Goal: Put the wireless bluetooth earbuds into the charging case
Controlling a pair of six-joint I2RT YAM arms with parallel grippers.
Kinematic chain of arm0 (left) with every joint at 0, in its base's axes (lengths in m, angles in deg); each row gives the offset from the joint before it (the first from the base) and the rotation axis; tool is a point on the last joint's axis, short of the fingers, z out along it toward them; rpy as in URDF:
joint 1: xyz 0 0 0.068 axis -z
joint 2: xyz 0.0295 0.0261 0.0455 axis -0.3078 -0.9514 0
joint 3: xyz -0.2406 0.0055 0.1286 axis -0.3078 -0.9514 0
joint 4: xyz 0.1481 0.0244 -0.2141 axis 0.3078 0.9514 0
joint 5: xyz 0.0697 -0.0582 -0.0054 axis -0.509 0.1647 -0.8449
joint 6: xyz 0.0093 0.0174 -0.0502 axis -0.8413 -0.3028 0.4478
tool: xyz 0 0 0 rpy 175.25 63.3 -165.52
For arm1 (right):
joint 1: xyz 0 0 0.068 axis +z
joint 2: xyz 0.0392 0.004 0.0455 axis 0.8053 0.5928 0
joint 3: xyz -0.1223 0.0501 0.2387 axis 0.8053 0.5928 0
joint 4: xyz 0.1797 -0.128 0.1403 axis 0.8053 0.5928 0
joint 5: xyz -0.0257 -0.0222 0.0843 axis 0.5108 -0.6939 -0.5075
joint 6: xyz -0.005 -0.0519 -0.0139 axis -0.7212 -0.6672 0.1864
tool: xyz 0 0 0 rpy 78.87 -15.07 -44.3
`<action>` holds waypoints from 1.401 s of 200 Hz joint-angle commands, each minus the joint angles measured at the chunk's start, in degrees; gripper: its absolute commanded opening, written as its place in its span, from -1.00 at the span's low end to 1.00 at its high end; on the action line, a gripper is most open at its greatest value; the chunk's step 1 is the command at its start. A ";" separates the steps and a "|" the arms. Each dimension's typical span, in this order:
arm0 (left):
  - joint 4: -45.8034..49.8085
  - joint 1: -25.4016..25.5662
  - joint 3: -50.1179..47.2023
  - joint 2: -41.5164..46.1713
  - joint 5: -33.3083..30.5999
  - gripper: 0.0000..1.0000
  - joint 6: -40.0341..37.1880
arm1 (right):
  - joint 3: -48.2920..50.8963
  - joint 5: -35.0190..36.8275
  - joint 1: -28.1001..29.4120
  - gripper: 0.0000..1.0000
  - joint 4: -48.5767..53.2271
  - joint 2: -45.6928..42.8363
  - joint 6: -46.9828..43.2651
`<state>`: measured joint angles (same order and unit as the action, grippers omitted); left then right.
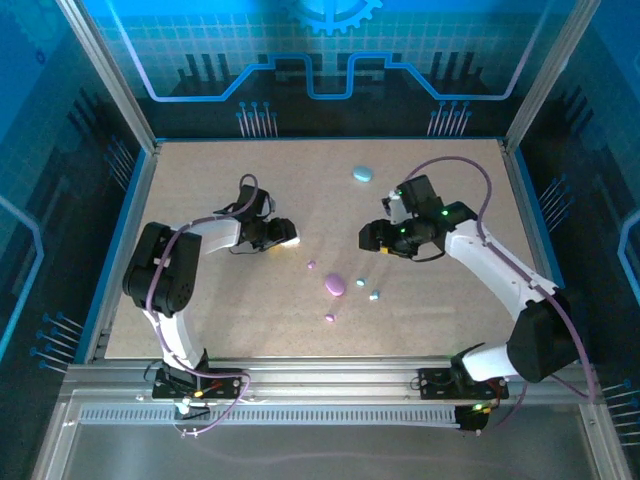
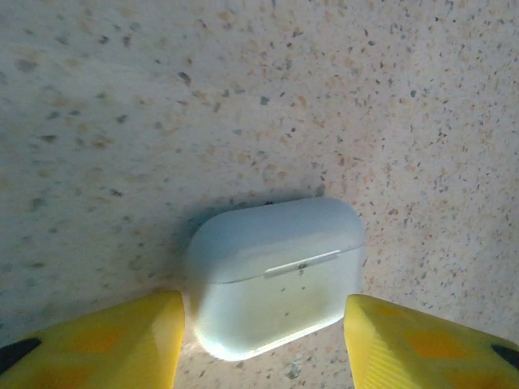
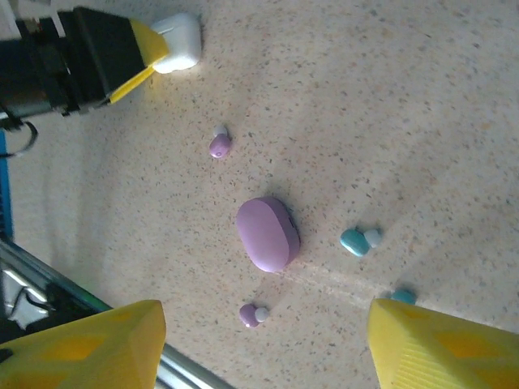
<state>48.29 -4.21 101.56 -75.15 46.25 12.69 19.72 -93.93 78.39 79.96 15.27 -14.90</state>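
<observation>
Speckled tabletop (image 2: 243,81); left gripper (image 2: 265,328) open around rounded white case (image 2: 276,267); right gripper (image 3: 266,320) open.

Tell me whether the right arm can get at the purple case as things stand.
Probably yes. The right gripper is open and the purple case lies bare ahead of its fingers; the purple earbuds nearby sit apart from it, nothing covering it.

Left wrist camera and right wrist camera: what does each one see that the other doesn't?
Left wrist: a close-up of the white case, its lid seam closed, flanked by yellow fingers. Right wrist: the purple case, two purple earbuds and two light blue earbuds, plus the left gripper from outside. Both: the white case on the speckled table.
</observation>
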 commanded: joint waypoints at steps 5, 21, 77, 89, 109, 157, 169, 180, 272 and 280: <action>3.72 -0.44 0.86 5.36 -4.55 0.21 -2.76 | 3.44 6.26 4.19 0.39 -6.43 -3.14 -6.81; 3.84 -0.44 -0.07 8.52 -5.30 0.23 -3.39 | 6.86 9.26 6.98 0.39 -10.72 -4.65 -10.00; -7.62 -0.36 -10.12 25.71 -4.14 0.24 -3.95 | 17.57 16.18 17.07 0.36 -25.58 -3.76 -21.13; -9.56 -0.41 -11.87 28.92 -4.04 0.25 -4.28 | 19.44 17.59 18.85 0.37 -28.84 -2.81 -22.85; -12.50 -0.36 -14.26 32.95 -3.88 0.26 -5.52 | 22.51 18.97 20.52 0.39 -33.78 -1.51 -25.54; -19.08 -0.36 -18.13 36.56 -3.89 0.34 -6.00 | 26.72 18.62 22.50 0.48 -42.48 2.14 -31.39; -20.01 -0.38 -18.63 36.85 -4.16 0.40 -5.59 | 27.25 18.44 22.55 0.50 -43.74 3.01 -31.89; -20.52 -0.36 -18.88 37.22 -4.12 0.46 -6.12 | 27.64 18.08 22.60 0.51 -44.62 3.88 -32.55; -32.93 -0.44 -28.42 44.20 -13.04 0.98 -4.71 | 27.41 17.96 21.80 0.39 -49.76 12.48 -33.69; -33.02 -0.44 -28.64 44.56 -12.58 0.98 -5.16 | 27.27 17.61 21.70 0.35 -49.89 13.09 -33.74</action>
<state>20.47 -4.28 74.63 -32.70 35.82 7.31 47.04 -75.84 100.19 33.27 26.48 -47.58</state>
